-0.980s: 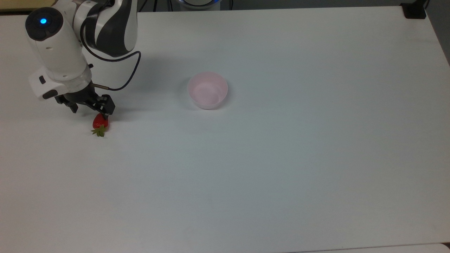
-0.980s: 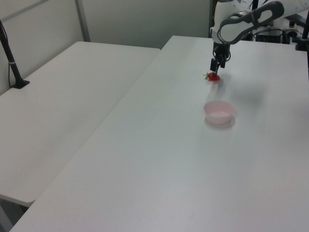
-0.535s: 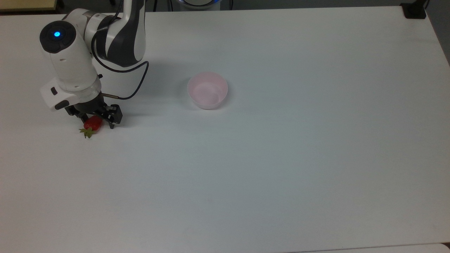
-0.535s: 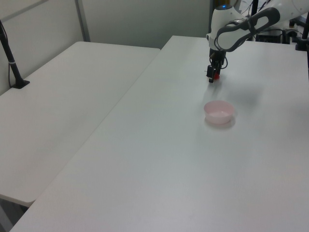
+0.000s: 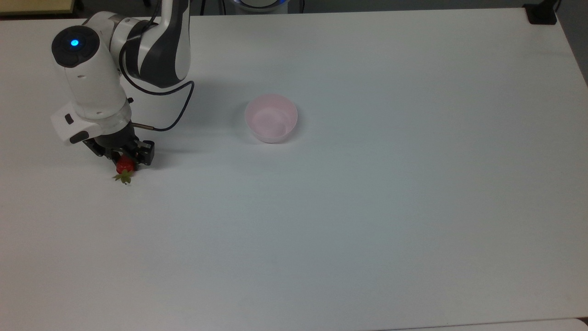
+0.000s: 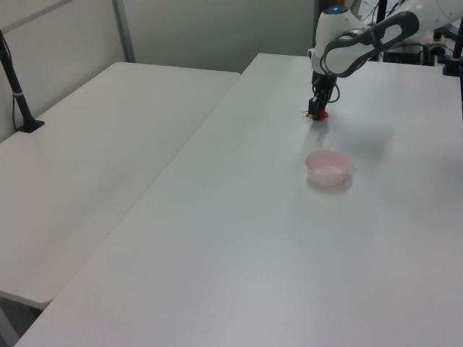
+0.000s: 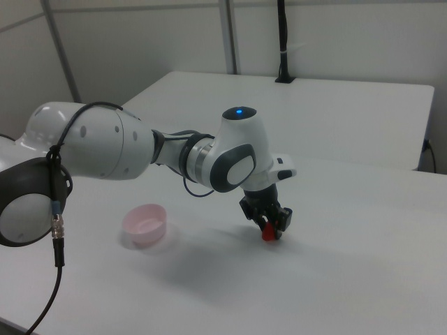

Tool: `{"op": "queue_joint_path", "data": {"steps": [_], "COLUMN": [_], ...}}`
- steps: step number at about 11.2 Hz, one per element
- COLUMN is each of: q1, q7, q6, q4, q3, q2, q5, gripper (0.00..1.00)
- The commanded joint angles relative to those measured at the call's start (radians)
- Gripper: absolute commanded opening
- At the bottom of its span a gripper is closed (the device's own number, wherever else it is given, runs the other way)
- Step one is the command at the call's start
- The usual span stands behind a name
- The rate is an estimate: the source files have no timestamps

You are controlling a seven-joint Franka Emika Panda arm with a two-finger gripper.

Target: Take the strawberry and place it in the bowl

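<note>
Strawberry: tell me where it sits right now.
The strawberry lies on the white table at the top view's far left, between the pincer's fingers, well left of the pink bowl.

The light was bright and even, coming from above, and the white table (image 5: pixel 367 207) looked a little washed out with a faint bluish tone. The arm (image 5: pixel 156 41) threw a soft grey shadow toward the top view's right. No strong glare appeared.

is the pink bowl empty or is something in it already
Empty. In the top view the bowl shows only its bare pink bottom, and the strawberry is over at the claw on the table.
</note>
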Motion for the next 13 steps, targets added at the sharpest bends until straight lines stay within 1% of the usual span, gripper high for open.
{"op": "queue_joint_path", "data": {"steps": [1,3,5,8,9,10,12,13], "q1": [0.009,0.030,0.096,0.214,0.248,0.268,0.314,0.337], "q7": [-0.007,-0.007,-0.006,-0.001,-0.001,0.000,0.015,0.031], "q6": [0.017,0.006,-0.099,-0.328,-0.406,-0.480,-0.603,-0.643], "q4": [-0.022,-0.036,-0.045,-0.056,-0.054,-0.054,-0.054,-0.056], "q3": [-0.005,-0.002,-0.002,-0.001,0.007,0.027,0.064,0.068], "q2": [-0.025,-0.066,-0.117,-0.201,-0.226,-0.249,-0.258,-0.258], "q5": [0.006,0.009,0.006,0.006,0.006,0.006,0.004,0.004], "gripper": [0.38,0.39,0.39,0.39,0.39,0.39,0.39,0.41]}}
